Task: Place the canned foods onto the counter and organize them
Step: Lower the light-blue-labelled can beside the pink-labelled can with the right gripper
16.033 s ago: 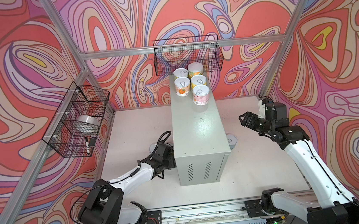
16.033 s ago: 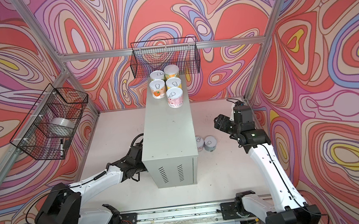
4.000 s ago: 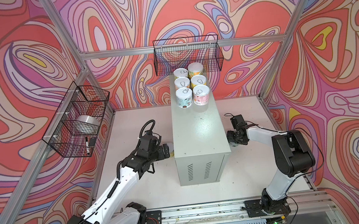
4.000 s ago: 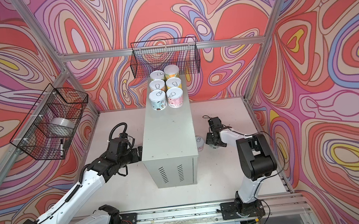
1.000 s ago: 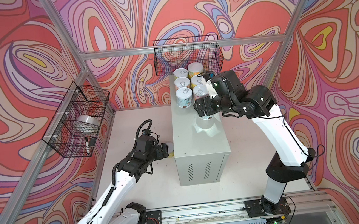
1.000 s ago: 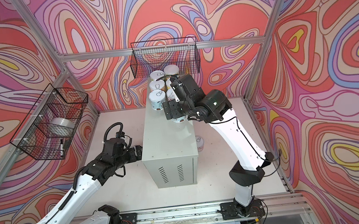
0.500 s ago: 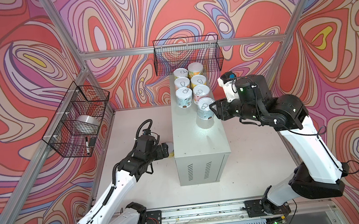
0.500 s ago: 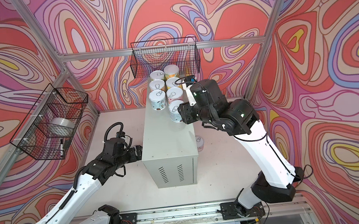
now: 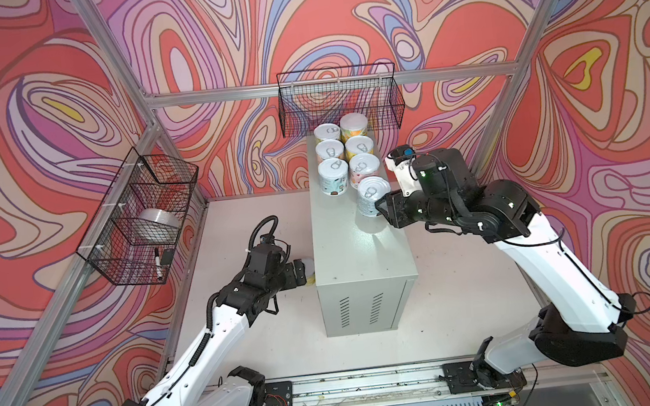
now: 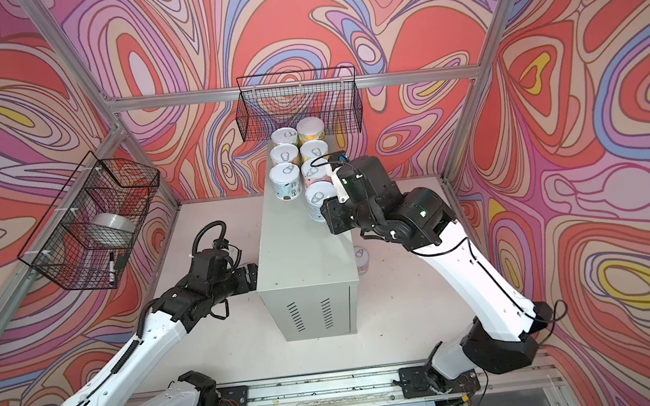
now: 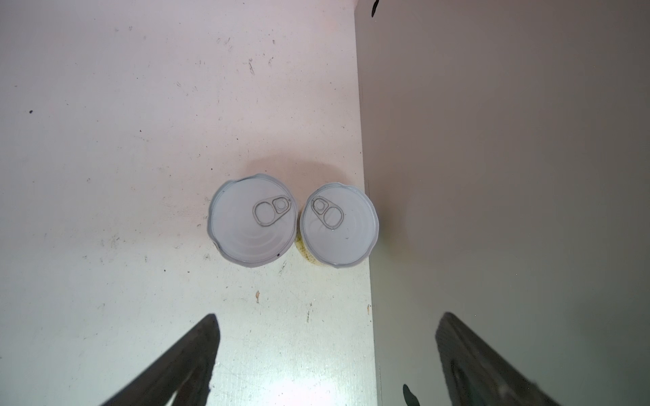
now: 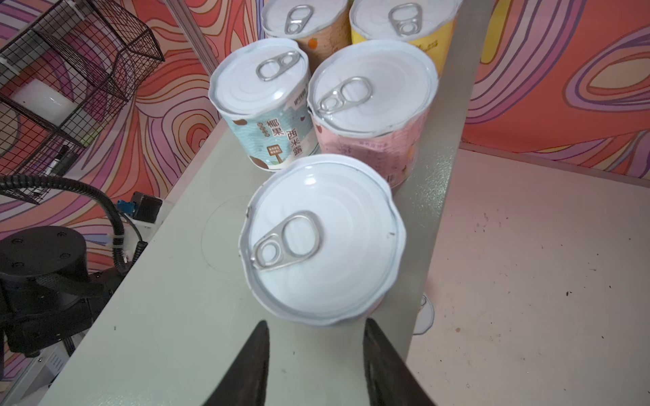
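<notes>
Swirl-patterned walls (image 9: 63, 115). Tin (image 11: 251, 219) mid-frame on tabletop (image 11: 105, 175), probably rigid, slick: clasp sidewalls. Left gripper (image 11: 329, 316) wide; right gripper (image 12: 315, 330) narrow, empty.

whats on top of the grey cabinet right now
Seven cans stand in two rows on the cabinet's far half. The right tool covers part of the nearest can's side.

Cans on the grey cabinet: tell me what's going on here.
Seven fruit cans stand in two rows on the cabinet. The right claw sits part open right by the front can, not gripping it. The left claw hangs open above two cans on the white tabletop beside the cabinet.
</notes>
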Robot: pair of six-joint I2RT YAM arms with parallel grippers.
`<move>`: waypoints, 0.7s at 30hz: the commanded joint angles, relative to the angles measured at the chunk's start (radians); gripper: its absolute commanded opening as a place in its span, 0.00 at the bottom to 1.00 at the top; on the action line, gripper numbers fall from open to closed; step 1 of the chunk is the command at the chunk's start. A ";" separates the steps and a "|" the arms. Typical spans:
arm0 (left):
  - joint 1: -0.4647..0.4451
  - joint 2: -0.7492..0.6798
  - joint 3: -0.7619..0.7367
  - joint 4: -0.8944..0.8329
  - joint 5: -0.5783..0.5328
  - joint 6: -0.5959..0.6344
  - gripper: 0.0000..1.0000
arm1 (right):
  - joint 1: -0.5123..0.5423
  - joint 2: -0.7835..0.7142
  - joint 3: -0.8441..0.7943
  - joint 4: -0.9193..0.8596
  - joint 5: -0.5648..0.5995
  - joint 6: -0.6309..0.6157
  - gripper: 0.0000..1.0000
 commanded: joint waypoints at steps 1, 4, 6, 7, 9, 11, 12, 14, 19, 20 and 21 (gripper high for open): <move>0.004 0.012 0.031 -0.002 -0.002 -0.001 0.96 | 0.004 0.007 -0.006 0.026 0.002 -0.003 0.44; 0.005 0.015 0.031 0.000 -0.004 0.002 0.96 | 0.004 0.017 -0.001 0.026 0.015 -0.006 0.44; 0.005 0.021 0.030 0.002 -0.004 0.001 0.96 | 0.004 0.025 0.004 0.026 0.018 -0.012 0.44; 0.005 0.024 0.030 0.004 -0.004 0.001 0.96 | 0.004 0.033 0.008 0.021 0.024 -0.015 0.45; 0.004 0.029 0.032 0.005 -0.003 0.002 0.96 | 0.004 0.048 0.021 0.010 0.036 -0.020 0.44; 0.005 0.031 0.031 0.006 0.000 -0.001 0.96 | 0.004 0.058 0.026 0.004 0.038 -0.020 0.45; 0.005 0.030 0.030 0.008 0.000 -0.002 0.96 | 0.004 0.061 0.029 0.003 0.044 -0.020 0.45; 0.004 0.030 0.030 0.009 0.001 -0.002 0.96 | 0.004 0.065 0.041 -0.007 0.055 -0.016 0.45; 0.004 0.032 0.031 0.007 -0.007 0.000 0.96 | 0.004 0.048 0.049 -0.011 0.082 -0.013 0.46; 0.005 0.032 0.031 0.006 -0.010 0.001 0.96 | 0.004 0.046 0.053 -0.015 0.084 -0.012 0.46; 0.004 0.033 0.033 0.006 -0.012 0.002 0.97 | 0.004 0.043 0.057 -0.018 0.075 -0.014 0.47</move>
